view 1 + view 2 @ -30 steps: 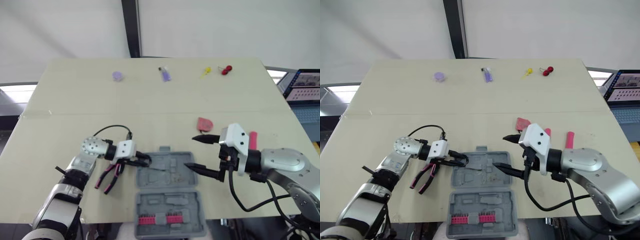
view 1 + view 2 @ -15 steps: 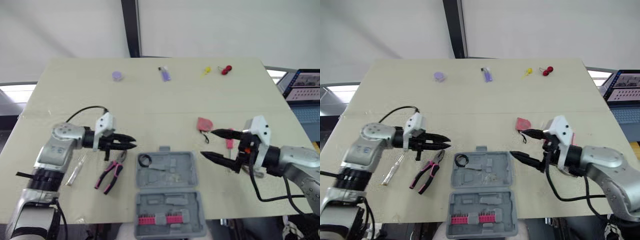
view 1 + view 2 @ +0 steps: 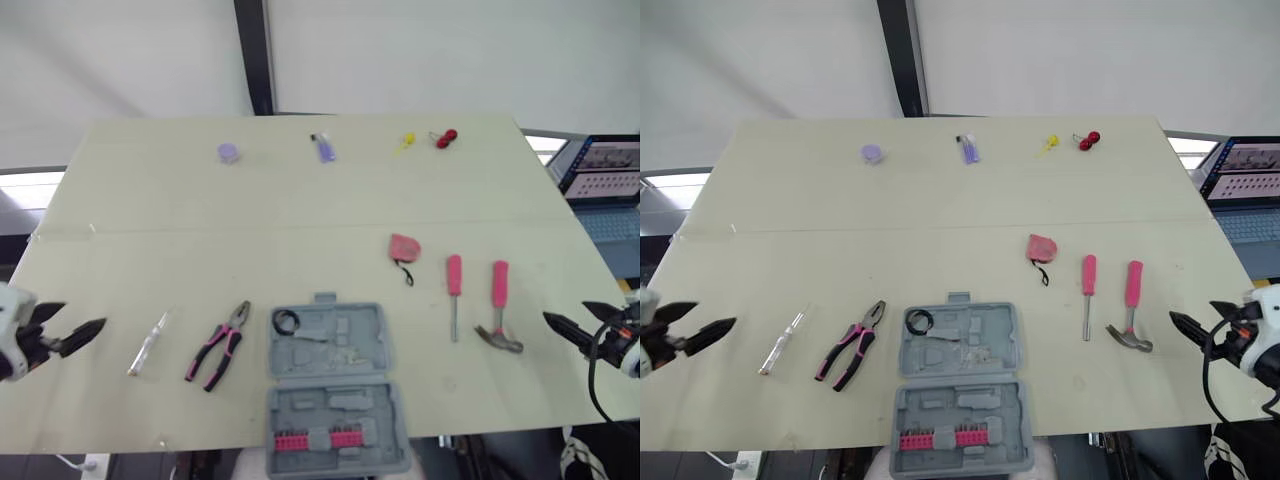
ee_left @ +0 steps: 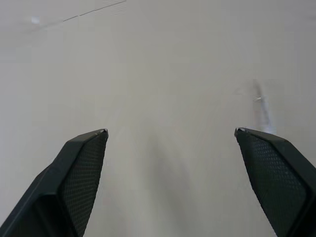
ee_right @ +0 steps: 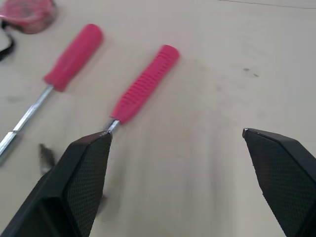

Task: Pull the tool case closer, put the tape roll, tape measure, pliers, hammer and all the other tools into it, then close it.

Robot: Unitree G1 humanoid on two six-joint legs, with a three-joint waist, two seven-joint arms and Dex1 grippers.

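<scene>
Grey tool case (image 3: 375,352) lay open between my left gripper (image 4: 170,131) and right gripper (image 5: 175,132), both spread wide and empty, well apart from it.

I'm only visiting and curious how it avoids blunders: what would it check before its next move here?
1. Case pulled close and open: ok. The tool case lies open at the table's near edge.
2. Tape roll packed: ok, apparently. The tape roll sits in the case's far left corner.
3. Other items packed: not ok. The pliers, tape measure, hammer, pink screwdriver and clear-handled screwdriver lie on the table.
4. Hands free: ok. The left tool and right tool are open and empty.
5. Something to grab nearby: ok. The right tool faces the hammer.
</scene>
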